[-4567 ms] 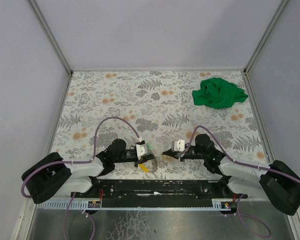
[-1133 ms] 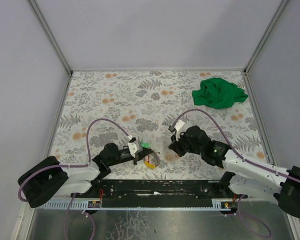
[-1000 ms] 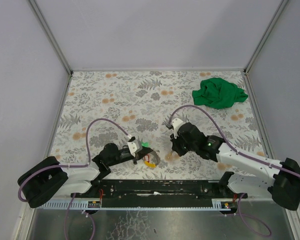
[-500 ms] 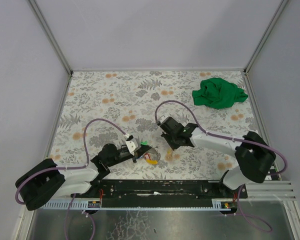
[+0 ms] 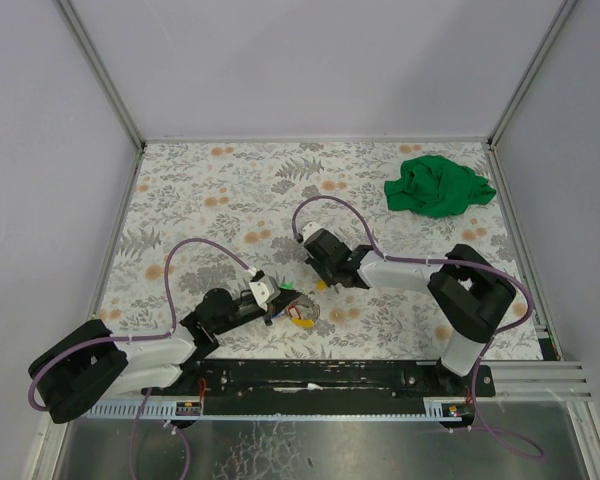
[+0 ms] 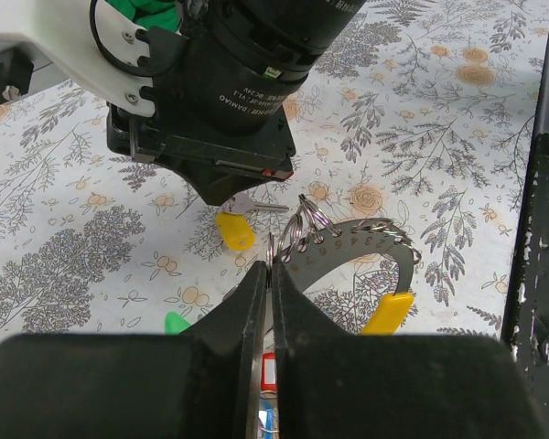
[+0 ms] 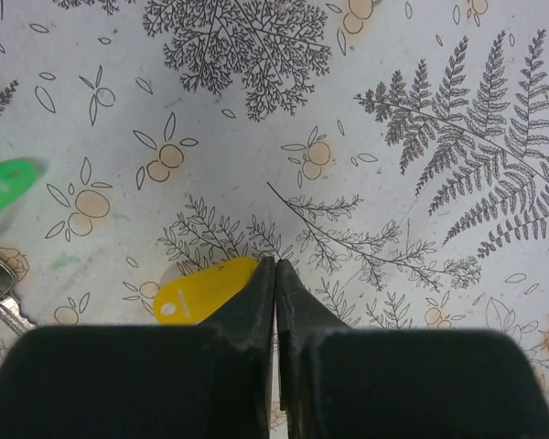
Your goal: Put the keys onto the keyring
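Observation:
My left gripper (image 6: 271, 267) is shut on a small wire ring of the keyring (image 6: 359, 240), a silvery numbered arc with a yellow tag (image 6: 389, 312); a red tag (image 6: 268, 371) shows between the fingers. In the top view the keyring (image 5: 302, 316) lies at the left gripper's tip. My right gripper (image 7: 275, 263) is shut, pointing down, with its tips on the end of the yellow key (image 7: 203, 289). I cannot tell if the key is pinched. The yellow key also shows in the left wrist view (image 6: 235, 230). The green key's tag (image 7: 2, 186) lies to the left.
A crumpled green cloth (image 5: 437, 185) lies at the far right of the floral table. The right arm (image 5: 400, 270) reaches left across the middle. Purple cables loop above both arms. A black rail (image 5: 310, 375) runs along the near edge.
The right arm has swung left and away from me, bringing its shut gripper down over the yellow key near the keyring. The left gripper has stayed shut on the keyring, shifting only slightly.

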{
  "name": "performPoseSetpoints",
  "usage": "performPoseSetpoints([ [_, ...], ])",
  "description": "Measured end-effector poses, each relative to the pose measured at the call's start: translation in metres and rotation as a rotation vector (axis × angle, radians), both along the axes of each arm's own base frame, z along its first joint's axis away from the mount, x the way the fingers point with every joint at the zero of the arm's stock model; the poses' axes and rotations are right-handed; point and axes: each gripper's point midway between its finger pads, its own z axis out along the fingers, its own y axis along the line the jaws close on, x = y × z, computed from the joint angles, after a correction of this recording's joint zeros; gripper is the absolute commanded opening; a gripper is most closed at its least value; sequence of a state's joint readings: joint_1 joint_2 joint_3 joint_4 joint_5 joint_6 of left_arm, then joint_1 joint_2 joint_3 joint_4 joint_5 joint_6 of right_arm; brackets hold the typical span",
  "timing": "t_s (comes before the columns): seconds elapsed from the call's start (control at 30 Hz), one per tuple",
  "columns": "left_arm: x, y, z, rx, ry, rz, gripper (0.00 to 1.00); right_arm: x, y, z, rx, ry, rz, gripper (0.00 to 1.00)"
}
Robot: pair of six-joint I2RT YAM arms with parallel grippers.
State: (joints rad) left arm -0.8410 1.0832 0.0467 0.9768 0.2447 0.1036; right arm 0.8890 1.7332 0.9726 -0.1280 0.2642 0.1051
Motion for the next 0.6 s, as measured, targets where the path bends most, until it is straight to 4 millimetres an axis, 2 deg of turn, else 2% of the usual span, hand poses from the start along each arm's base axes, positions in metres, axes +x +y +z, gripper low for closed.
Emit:
performPoseSetpoints([
  [0.13, 0.000, 0.000, 0.000, 0.000, 0.001, 0.002, 0.00, 0.003, 0.003, 0.000, 0.011, -0.013, -0.003, 0.18],
  [0.3, 0.000, 0.000, 0.000, -0.001, 0.003, 0.002, 0.00, 0.000, 0.004, -0.001, 0.039, 0.027, 0.008, 0.27],
  [0.47, 0.000, 0.000, 0.000, -0.002, 0.003, 0.003, 0.00, -0.005, -0.001, 0.005, 0.077, 0.089, 0.003, 0.29],
  [0.6, 0.000, 0.000, 0.000, -0.003, 0.003, 0.003, 0.00, -0.006, 0.002, 0.021, 0.152, 0.111, -0.009, 0.30],
])
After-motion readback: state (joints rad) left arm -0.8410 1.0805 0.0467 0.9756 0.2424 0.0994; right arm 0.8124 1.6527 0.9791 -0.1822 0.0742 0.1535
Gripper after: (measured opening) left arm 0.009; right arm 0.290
